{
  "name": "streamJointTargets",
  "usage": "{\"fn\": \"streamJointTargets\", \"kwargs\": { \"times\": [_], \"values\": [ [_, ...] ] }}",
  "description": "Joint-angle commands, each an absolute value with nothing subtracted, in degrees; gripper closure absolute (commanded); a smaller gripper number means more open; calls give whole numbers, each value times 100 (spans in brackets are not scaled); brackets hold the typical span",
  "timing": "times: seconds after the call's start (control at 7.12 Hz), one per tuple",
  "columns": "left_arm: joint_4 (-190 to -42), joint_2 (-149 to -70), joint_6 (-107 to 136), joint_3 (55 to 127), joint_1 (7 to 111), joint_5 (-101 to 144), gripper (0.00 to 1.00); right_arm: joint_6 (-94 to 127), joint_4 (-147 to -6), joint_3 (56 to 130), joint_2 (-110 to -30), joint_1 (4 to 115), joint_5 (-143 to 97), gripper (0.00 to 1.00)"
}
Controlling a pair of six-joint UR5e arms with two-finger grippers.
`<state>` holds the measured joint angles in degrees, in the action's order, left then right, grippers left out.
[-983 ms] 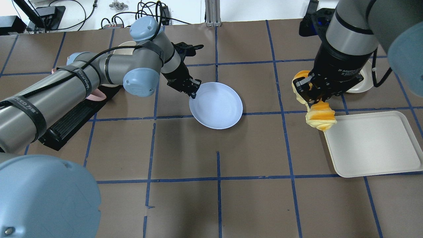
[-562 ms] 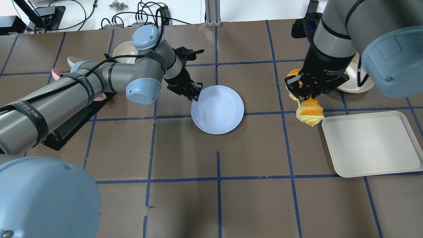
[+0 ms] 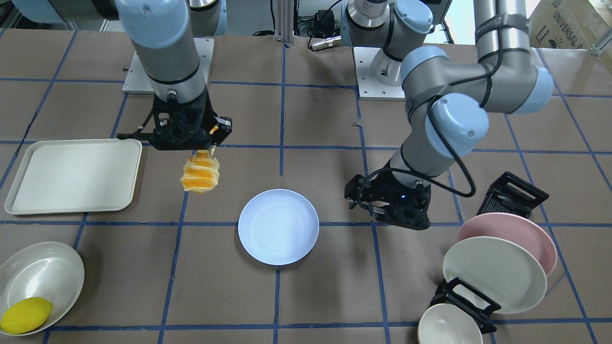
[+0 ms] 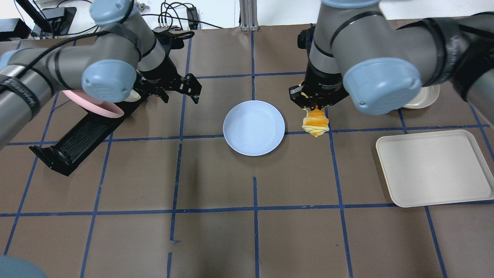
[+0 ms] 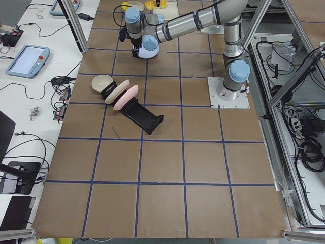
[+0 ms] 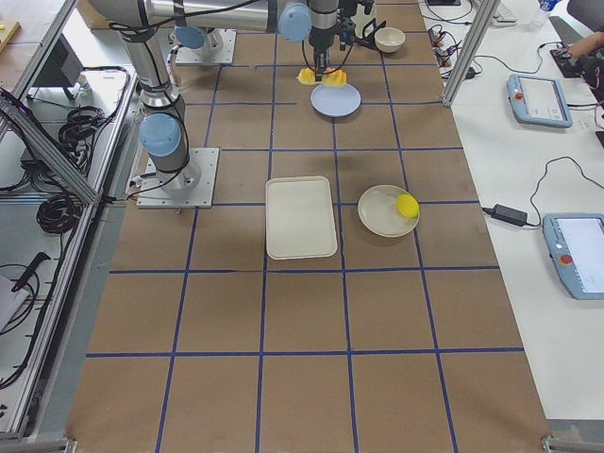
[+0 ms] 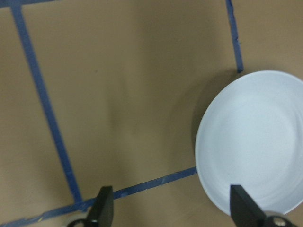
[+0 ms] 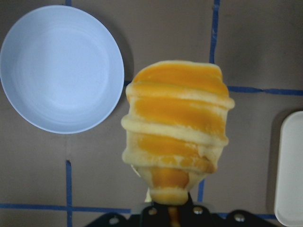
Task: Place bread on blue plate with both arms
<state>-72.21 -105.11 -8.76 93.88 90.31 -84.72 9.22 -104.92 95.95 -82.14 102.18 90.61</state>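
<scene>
The blue plate point(image 4: 254, 127) lies flat at the table's middle and is empty; it also shows in the front view point(image 3: 278, 226) and both wrist views point(image 7: 255, 142) point(image 8: 61, 68). My right gripper point(image 4: 314, 106) is shut on the top end of the bread point(image 4: 315, 124), a cream and orange ridged roll. The bread point(image 3: 201, 174) hangs upright above the table just beside the plate's rim point(image 8: 177, 127). My left gripper point(image 4: 180, 94) is open and empty, above the table on the plate's other side and apart from it; its fingers point(image 7: 102, 208) stand wide.
A cream tray point(image 4: 432, 170) lies beyond the right arm. A pale bowl point(image 3: 40, 272) holds a yellow lemon point(image 3: 26, 315). A black rack point(image 4: 77, 139) holds a pink plate point(image 3: 516, 234) and a cream plate point(image 3: 495, 274), next to a small bowl point(image 3: 442, 327).
My left gripper let go of the plate's rim, opened and drew back to the left; the plate settled flat. My right gripper carried the bread leftward, close to the plate.
</scene>
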Motion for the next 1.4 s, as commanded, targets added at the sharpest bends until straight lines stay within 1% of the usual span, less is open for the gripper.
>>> {"fn": "streamJointTargets", "kwargs": {
  "times": [0.0,0.14,0.28,0.42,0.7,0.98,1.26],
  "values": [
    [-8406,-9863,-801,9020,8982,-9349,0,1195,-11544,9589,-7422,10511,9018,99],
    [-8985,-9740,-748,8635,9009,-9560,0,1535,-11940,9589,-7131,10634,9018,99],
    [-9609,-9747,-547,8161,9009,-9554,0,1669,-12388,9580,-6797,10783,9052,99],
    [-9868,-9869,-240,7765,9061,-9371,0,1705,-12836,9528,-6472,10836,9035,99],
    [-9922,-9687,-202,7778,9123,-8991,0,2047,-13156,9527,-6162,11055,9078,99],
    [-9880,-9432,-289,8136,9123,-9017,0,2039,-13175,9589,-6135,11074,9044,99],
    [-9757,-9369,-290,8209,9079,-9018,0,2030,-13157,9598,-6152,11083,9053,99]
  ]
}}
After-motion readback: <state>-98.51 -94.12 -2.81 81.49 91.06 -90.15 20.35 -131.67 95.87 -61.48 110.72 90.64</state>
